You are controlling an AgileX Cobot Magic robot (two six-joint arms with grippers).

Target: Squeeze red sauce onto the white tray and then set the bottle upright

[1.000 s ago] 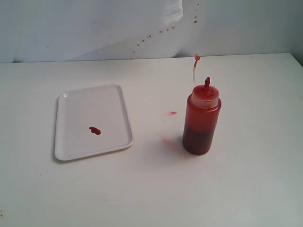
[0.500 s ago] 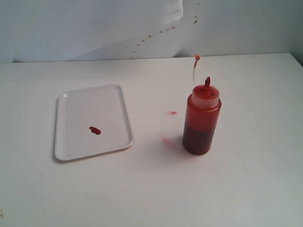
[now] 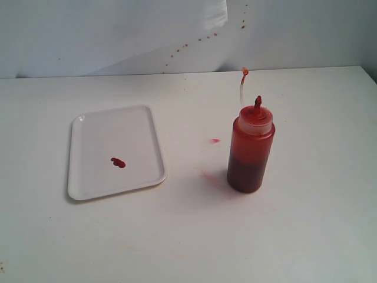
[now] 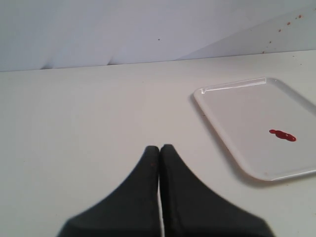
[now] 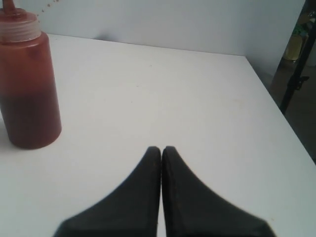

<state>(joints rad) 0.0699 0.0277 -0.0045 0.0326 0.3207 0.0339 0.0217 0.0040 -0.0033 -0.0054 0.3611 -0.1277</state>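
Soft translucent plastic, the bottle (image 3: 251, 154) stands upright on the tabletop (image 3: 306, 236) right of the tray (image 3: 94, 127), likely yielding and slick, best taken mid-body; left gripper (image 4: 159, 148) and right gripper (image 5: 161, 149) are clenched, empty.

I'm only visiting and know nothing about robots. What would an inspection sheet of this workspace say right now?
Surface: white table, with red smears near the bottle.
Job's things: white tray lies flat with a small blob of red sauce on it; bottle stands upright on the table, apart from the tray.
Clutter: nothing seen.
Tools: left tool shut, empty; right tool shut, empty, clear of the bottle.
Cables: nothing seen.
Surroundings: white wall with red specks; dark stand beyond the table edge.
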